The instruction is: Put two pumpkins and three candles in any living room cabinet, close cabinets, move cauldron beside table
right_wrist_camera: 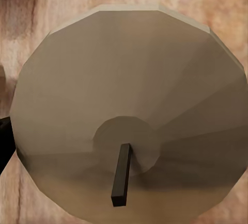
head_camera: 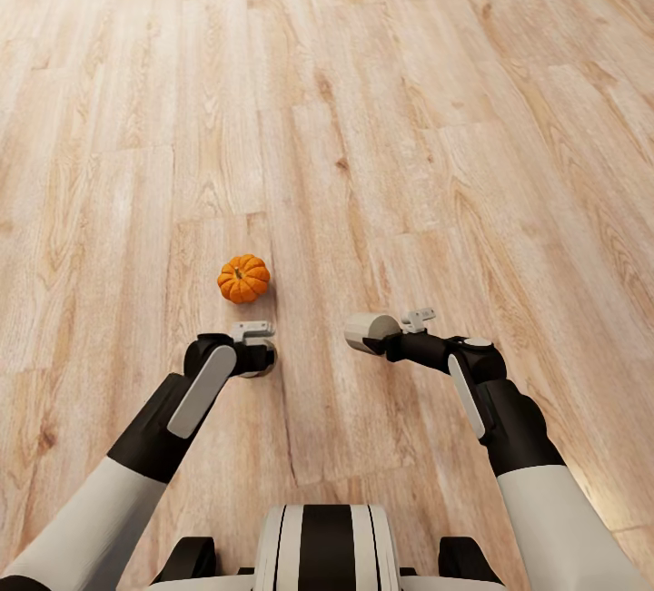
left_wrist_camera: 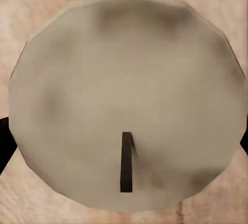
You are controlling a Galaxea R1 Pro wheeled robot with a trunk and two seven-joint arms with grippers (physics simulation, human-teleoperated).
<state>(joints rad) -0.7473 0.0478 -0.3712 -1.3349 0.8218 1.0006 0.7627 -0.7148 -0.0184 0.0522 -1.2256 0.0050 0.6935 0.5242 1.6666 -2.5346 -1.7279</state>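
Head view: one pumpkin (head_camera: 243, 278) on open wood floor (head_camera: 409, 119), just ahead of left gripper (head_camera: 257, 357); each gripper, including right gripper (head_camera: 372, 333), clasps a candle; clear floor all round.

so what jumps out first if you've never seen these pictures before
A single orange pumpkin sits alone on the pale wood floor, just ahead of the left gripper in the head view. Each gripper carries a pale grey candle: the wrist views look straight down on a candle top with its dark wick, and the right gripper holds its candle sideways.
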